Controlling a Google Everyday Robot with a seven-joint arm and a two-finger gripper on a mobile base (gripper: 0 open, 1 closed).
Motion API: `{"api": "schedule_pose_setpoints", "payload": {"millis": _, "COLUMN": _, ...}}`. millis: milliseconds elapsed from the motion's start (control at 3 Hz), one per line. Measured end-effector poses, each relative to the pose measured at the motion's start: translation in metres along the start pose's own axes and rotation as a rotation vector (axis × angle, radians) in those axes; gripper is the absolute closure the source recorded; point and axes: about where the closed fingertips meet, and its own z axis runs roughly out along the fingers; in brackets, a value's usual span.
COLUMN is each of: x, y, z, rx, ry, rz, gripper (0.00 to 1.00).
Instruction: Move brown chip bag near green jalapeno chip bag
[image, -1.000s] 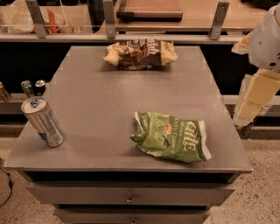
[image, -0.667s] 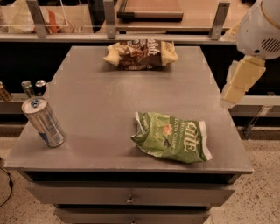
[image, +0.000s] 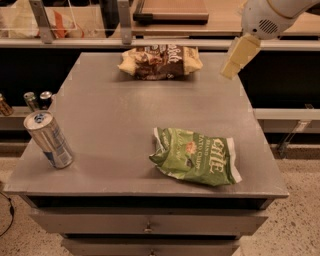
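Observation:
The brown chip bag (image: 161, 61), dark brown and cream with white lettering, lies flat at the far middle of the grey table (image: 110, 125). The green jalapeno chip bag (image: 195, 156), bright green with white edges, lies crumpled at the near right of the table. My gripper (image: 238, 56), cream-coloured under a white arm (image: 270, 15), hangs in the air over the table's far right corner. It is to the right of the brown bag and apart from it. It holds nothing that I can see.
A silver and blue can (image: 48, 139) stands upright at the near left of the table. Small cans (image: 38, 100) stand on a lower ledge to the left. A counter with a rail (image: 150, 44) runs behind the table. Drawers (image: 147, 222) are below its front edge.
My arm has moved left and away from the camera, from beside the table's right edge to above its far right corner, closer to the brown bag. The bags and the can have not moved.

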Motion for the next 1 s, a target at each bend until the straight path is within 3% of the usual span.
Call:
{"api": "schedule_pose_setpoints", "payload": {"millis": 667, "x": -0.006, "y": -0.003, "z": 0.012, "rx": 0.02, "ry": -0.017, "rz": 0.009, "gripper": 0.0}}
{"api": "schedule_pose_setpoints", "payload": {"millis": 1000, "x": -0.023, "y": -0.022, "z": 0.051, "rx": 0.066, "ry": -0.039, "rz": 0.011, "gripper": 0.0}}
